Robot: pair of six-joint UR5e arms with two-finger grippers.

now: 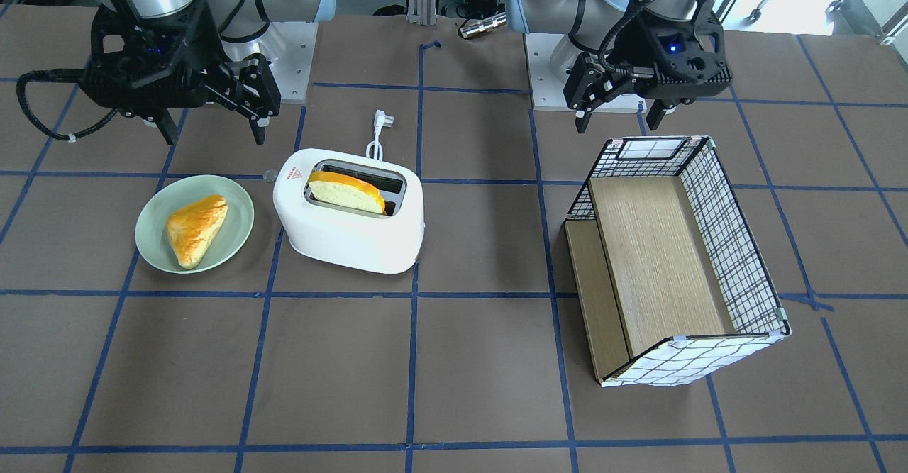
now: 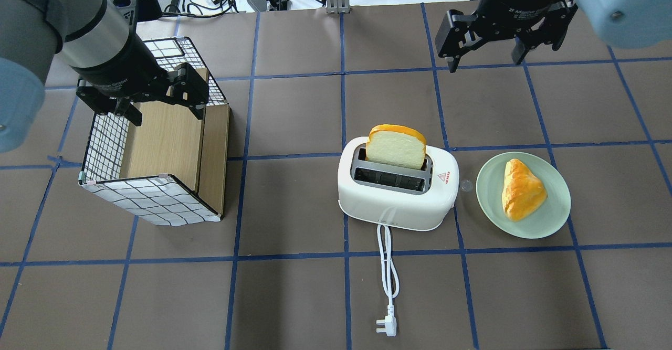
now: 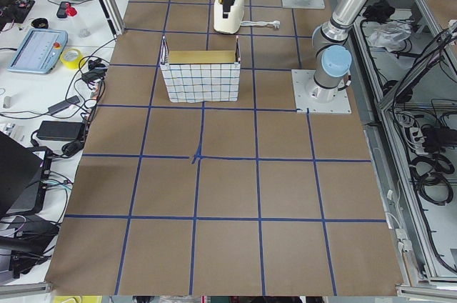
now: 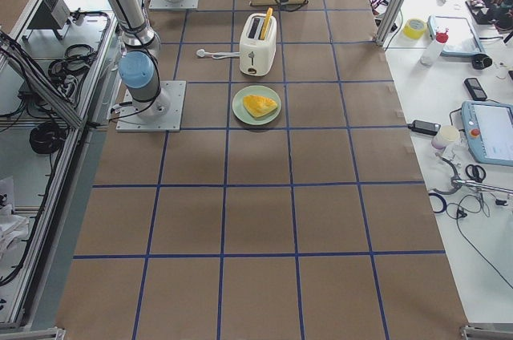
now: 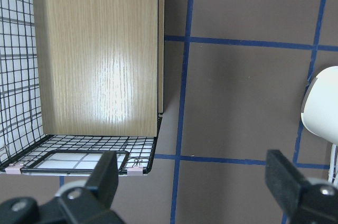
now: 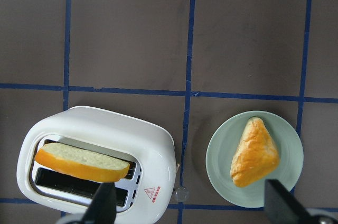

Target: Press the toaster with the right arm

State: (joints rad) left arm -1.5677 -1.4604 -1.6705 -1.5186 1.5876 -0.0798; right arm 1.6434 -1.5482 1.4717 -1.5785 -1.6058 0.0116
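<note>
The white toaster (image 1: 347, 239) stands mid-table with a red triangle sticker on top; it also shows in the overhead view (image 2: 394, 208) and the right wrist view (image 6: 153, 145). A bread slice (image 2: 396, 148) stands in its far slot. Its cord ends in a plug (image 2: 386, 326) lying on the table. My right gripper (image 2: 485, 61) is open and empty, held above the table beyond the toaster and plate, apart from both; it also shows in the front view (image 1: 213, 129). My left gripper (image 2: 165, 111) is open and empty over the basket.
A pale green plate (image 2: 556, 213) with a golden pastry (image 2: 520, 190) lies right beside the toaster. A wire-grid basket (image 2: 105, 145) with a wooden insert lies on its side at the left. A small clear round object (image 2: 465, 186) sits between toaster and plate.
</note>
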